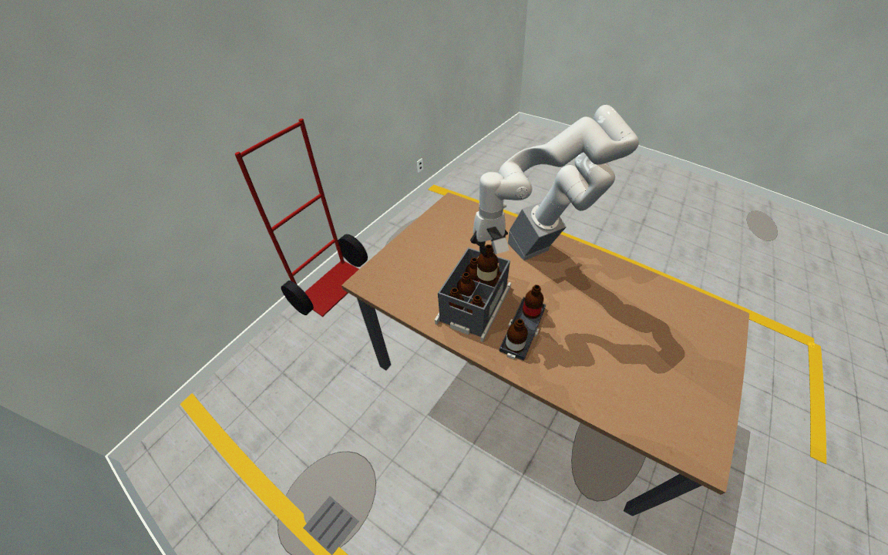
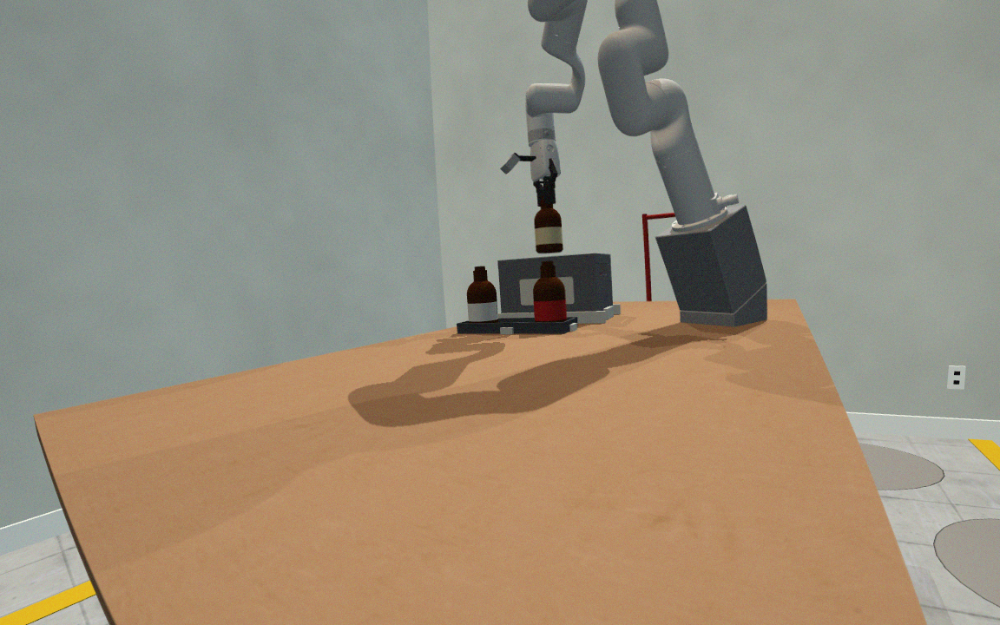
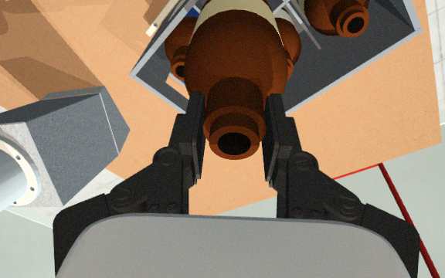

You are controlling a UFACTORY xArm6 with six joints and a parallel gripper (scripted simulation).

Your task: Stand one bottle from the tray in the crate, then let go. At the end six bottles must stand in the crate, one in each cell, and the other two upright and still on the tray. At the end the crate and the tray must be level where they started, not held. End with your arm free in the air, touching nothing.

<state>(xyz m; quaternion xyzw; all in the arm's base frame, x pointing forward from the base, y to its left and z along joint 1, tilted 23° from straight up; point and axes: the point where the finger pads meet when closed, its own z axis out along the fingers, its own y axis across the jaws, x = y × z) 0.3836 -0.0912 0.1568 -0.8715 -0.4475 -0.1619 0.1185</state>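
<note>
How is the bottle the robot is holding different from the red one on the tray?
The held bottle has a cream label; the red-label bottle has a red one. The held bottle hangs in the air above the crate, gripped by its neck in the hand; the red-label bottle stands on the tray. Both are brown and upright.

Grey room, tiled floor, one wooden table on my screens.

I see plain grey walls (image 1: 122, 206) meeting at a corner, a pale tiled floor (image 1: 475, 482) marked with yellow tape lines (image 1: 816, 386) and grey oval patches. A brown table (image 1: 627, 386) on dark legs stands mid-room; a red hand truck (image 1: 274, 179) leans by the wall beside it. A white wall socket (image 2: 955, 377) shows low down.
</note>
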